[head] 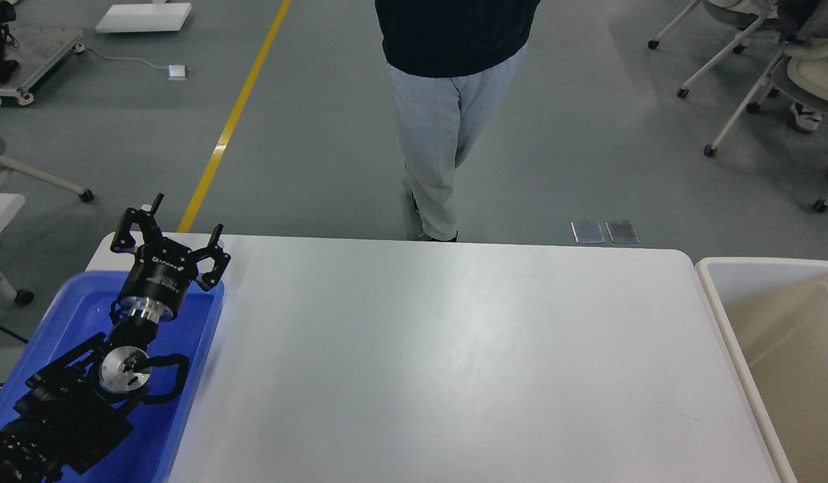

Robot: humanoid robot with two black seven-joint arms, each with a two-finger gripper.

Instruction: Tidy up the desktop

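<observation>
Over blue tray (65,295) at desktop (454,362) left, left tool (169,231) released, beige bin (712,295) at right

Glossy white desktop (454,362) lies flat, round-cornered.

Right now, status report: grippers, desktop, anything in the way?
Left gripper open, over blue plastic tray. Right gripper out of view. Large white rectangular desktop bare. Person in grey trousers at far edge.

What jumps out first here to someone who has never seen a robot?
A black left gripper, fingers spread open, hovers over a blue tray at the left. The wide white desktop fills the middle, with a beige bin at its right edge and a person standing behind.
</observation>
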